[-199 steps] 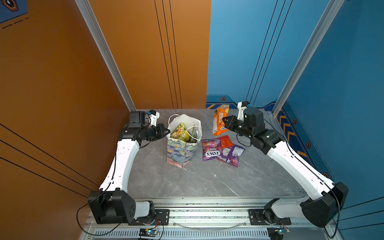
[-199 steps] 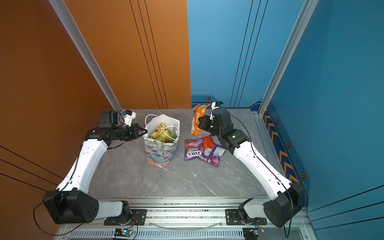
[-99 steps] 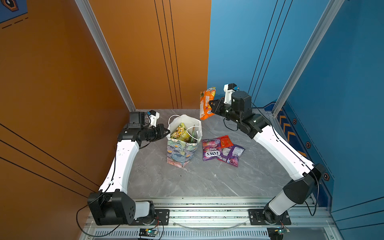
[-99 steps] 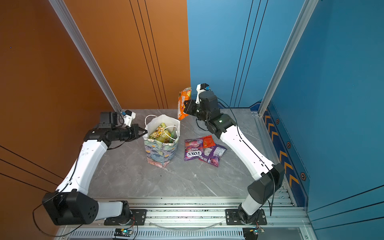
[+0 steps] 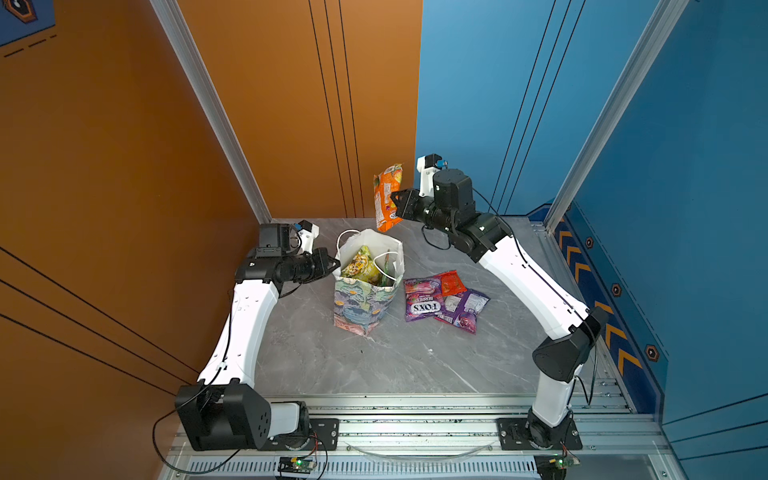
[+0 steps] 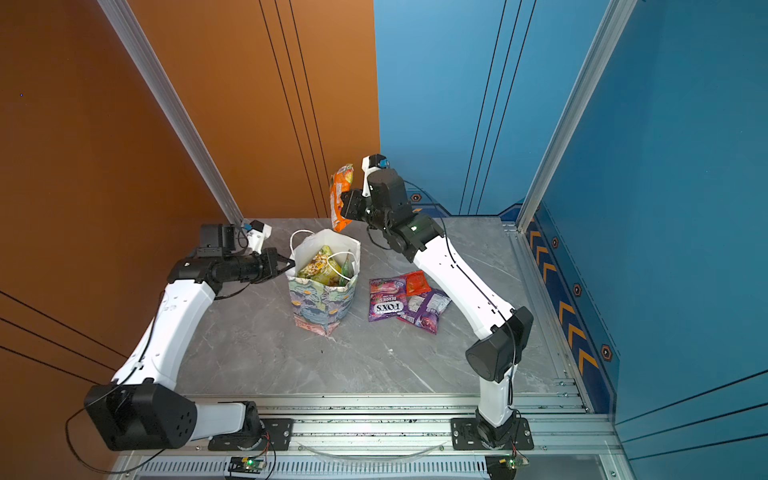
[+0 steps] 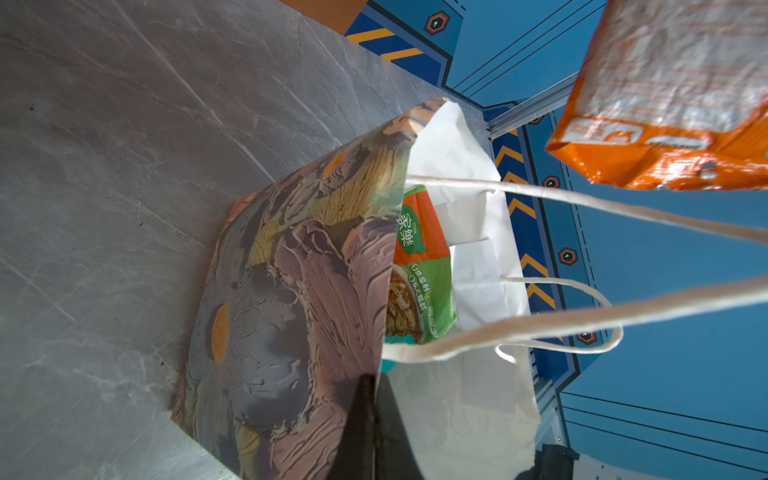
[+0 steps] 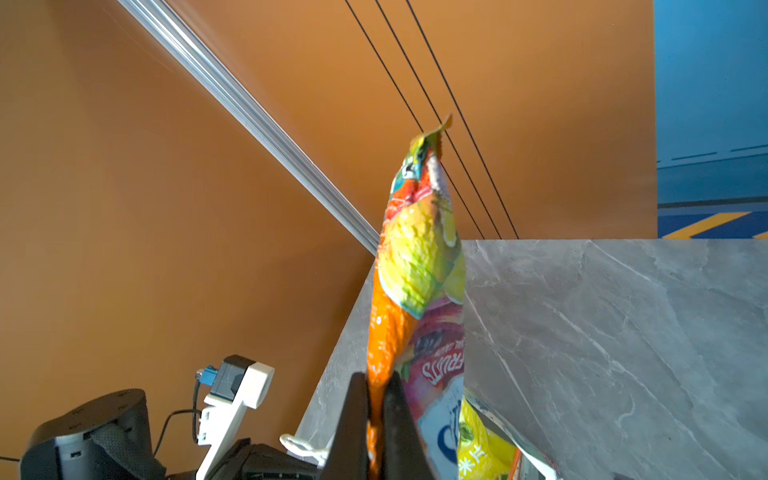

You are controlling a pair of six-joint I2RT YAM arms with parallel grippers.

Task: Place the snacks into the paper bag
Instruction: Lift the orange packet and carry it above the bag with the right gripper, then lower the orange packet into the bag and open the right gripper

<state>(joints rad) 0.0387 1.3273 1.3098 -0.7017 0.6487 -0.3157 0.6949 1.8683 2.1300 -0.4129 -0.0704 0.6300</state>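
Orange packet (image 5: 387, 198) pinched edgewise in right gripper (image 5: 398, 203), hanging above back edge of paper bag (image 5: 365, 299), seemingly not over its mouth. Left gripper (image 5: 333, 263) clenched on bag's side rim. Risk: release here drops it behind, or snags cord handle (image 5: 382, 264).

I find my grey table (image 5: 374, 370) bearing the paper bag (image 5: 361, 301) upright (centre), with three overlapping snacks (image 5: 424, 302) on its right.
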